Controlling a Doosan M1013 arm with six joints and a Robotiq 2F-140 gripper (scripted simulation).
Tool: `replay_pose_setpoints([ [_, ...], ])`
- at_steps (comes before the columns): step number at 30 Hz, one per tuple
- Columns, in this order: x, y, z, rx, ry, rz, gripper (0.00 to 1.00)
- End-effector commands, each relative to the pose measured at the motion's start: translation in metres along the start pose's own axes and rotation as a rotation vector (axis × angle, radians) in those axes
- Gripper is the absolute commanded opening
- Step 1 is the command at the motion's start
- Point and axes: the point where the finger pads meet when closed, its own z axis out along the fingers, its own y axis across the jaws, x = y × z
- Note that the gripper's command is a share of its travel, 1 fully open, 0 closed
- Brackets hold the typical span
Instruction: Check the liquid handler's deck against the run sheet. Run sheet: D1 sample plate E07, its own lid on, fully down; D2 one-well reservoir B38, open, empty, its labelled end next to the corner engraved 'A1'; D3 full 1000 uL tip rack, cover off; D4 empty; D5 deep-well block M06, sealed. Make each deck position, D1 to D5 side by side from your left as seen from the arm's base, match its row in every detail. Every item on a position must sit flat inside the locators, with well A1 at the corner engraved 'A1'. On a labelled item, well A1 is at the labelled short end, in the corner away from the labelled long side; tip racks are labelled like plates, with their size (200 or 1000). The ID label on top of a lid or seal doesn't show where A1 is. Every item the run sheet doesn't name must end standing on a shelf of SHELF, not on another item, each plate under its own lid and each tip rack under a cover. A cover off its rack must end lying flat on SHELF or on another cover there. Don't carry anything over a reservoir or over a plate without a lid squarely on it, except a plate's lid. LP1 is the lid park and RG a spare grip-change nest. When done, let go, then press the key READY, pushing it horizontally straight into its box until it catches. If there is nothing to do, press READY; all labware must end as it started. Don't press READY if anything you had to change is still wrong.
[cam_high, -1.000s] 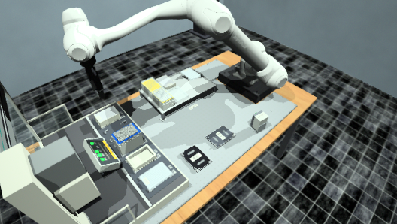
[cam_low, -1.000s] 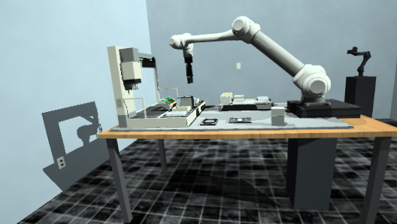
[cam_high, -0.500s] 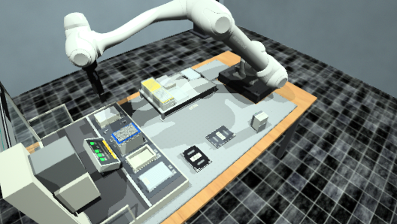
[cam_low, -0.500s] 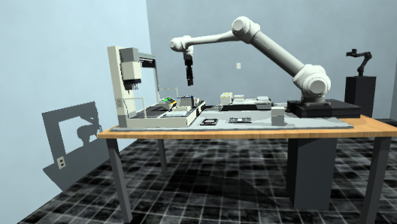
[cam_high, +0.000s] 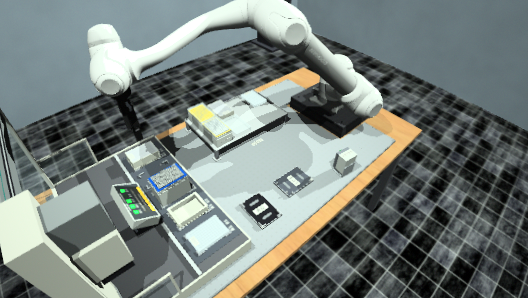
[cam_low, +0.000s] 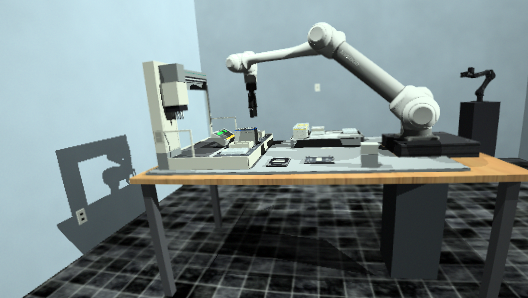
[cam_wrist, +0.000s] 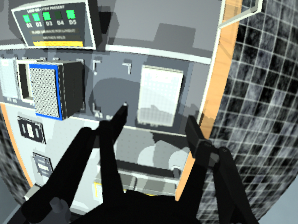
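My gripper (cam_high: 135, 131) hangs high above the far end of the liquid handler's deck; it is open and empty. In the wrist view its fingertips frame a white-topped block (cam_wrist: 161, 95) on the end position. Beside the block is an empty position (cam_wrist: 109, 90), then a blue-framed tip rack (cam_wrist: 49, 90) with its tips showing. From the top view the row runs from the block (cam_high: 141, 154), past the tip rack (cam_high: 169, 180), to an open reservoir (cam_high: 187, 209) and a lidded plate (cam_high: 207, 234). The gripper also shows in the exterior view (cam_low: 252, 112).
The shelf unit (cam_high: 240, 122) holds a yellow-topped item (cam_high: 210, 120) and other labware. Two black nests (cam_high: 261, 210) (cam_high: 293, 182) and a small grey key box (cam_high: 345, 161) stand on the mat. A panel with green lights (cam_high: 134, 205) and the handler's tower (cam_low: 170, 100) flank the deck.
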Motion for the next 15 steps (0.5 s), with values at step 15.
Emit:
replay_pose_setpoints([
  [15, 0.0, 0.0, 0.023, 0.0, 0.003, 0.0, 0.66],
])
